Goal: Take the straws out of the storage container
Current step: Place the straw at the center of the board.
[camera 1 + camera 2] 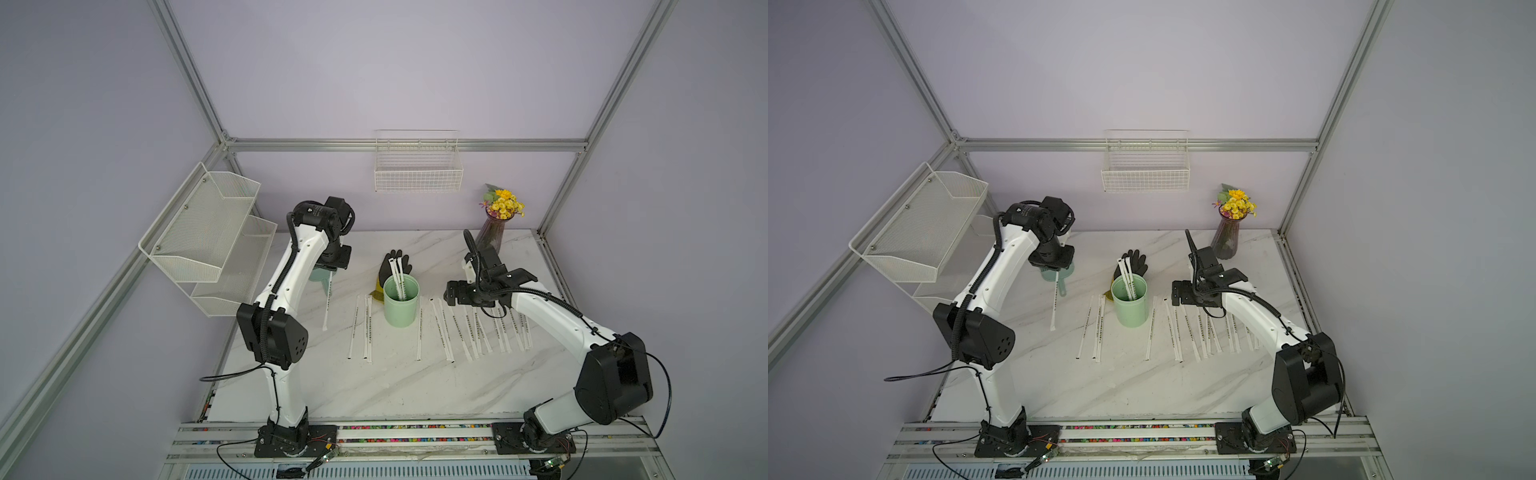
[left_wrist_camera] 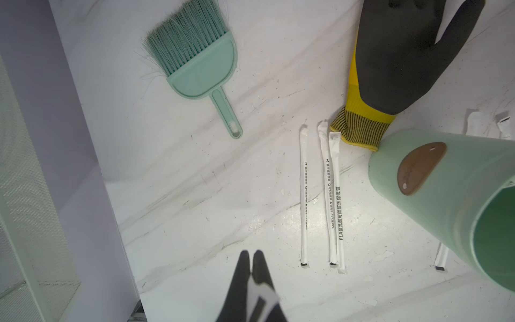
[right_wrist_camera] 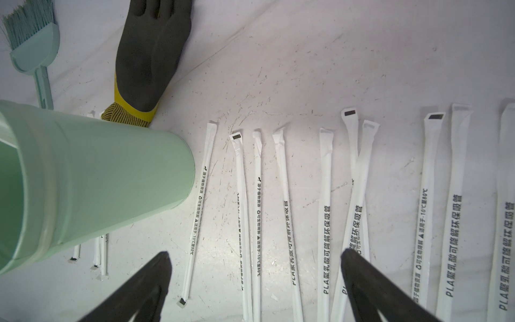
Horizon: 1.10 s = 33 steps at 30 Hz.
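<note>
While the storage container stands upright near the middle of the bench, only a few of the straws are in it. There are about three, leaning toward the back wall with their upper ends above the rim. The others in view lie flat on the bench. A single one and a close pair lie on the left arm's side of the cup. A long row lies on the right arm's side, mostly side by side, with two crossing in the right wrist view.

A black glove with a yellow cuff lies just behind the cup. Near the back right corner a dark glass vase holds yellow flowers. A white wire basket hangs on the back wall, and a white mesh rack on the left wall.

The left gripper is pressed together on one straw. White wrapper shows between its fingers in the left wrist view. In both top views that straw runs from under the gripper toward the front of the bench. I cannot tell whether its lower end touches the bench. This gripper hangs over the handle of a mint-green brush, well left of the cup.

The right gripper is spread wide and holds nothing. It hovers above the row of straws just beside the cup.
</note>
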Tool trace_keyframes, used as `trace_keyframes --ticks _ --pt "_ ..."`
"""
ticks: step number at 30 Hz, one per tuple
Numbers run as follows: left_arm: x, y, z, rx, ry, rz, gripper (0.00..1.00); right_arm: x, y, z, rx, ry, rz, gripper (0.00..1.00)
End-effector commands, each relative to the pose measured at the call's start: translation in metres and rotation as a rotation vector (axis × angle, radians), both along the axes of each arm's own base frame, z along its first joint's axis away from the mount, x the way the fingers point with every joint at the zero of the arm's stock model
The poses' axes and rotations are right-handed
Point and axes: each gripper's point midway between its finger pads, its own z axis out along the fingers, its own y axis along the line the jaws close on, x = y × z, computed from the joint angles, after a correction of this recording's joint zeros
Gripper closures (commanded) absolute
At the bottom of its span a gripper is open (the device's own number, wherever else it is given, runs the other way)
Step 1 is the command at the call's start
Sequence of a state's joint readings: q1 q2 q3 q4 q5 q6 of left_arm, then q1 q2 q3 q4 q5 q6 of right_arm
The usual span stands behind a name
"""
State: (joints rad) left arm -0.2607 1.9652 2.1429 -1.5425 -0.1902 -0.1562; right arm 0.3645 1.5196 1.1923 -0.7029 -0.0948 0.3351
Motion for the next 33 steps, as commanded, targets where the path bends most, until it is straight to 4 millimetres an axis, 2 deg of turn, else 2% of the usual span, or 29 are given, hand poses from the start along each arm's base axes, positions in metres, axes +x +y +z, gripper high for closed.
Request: trace_keyframes --ticks 1,5,11,25,33 --pt "-0.006 0.001 -0.03 -0.008 0.121 0.004 0.97 -0.001 -0.003 -0.011 -0.014 0.019 -0.003 0.03" --pt "-0.001 -0.012 -0.058 -0.062 0.206 -0.02 0.97 -0.002 -0.003 -0.013 -0.016 0.023 -0.003 0.03" --pt "0.005 -0.017 -0.085 -0.087 0.272 -0.024 0.98 -0.002 -0.003 -0.017 -0.018 0.027 0.0 0.03" --pt "0.008 -0.013 -0.126 -0.116 0.335 -0.006 0.98 0.001 0.001 -0.029 -0.019 0.056 0.007 0.03" --pt "0.012 -0.013 -0.14 -0.129 0.348 0.0 0.98 0.002 0.002 -0.036 -0.022 0.075 0.008 0.03"
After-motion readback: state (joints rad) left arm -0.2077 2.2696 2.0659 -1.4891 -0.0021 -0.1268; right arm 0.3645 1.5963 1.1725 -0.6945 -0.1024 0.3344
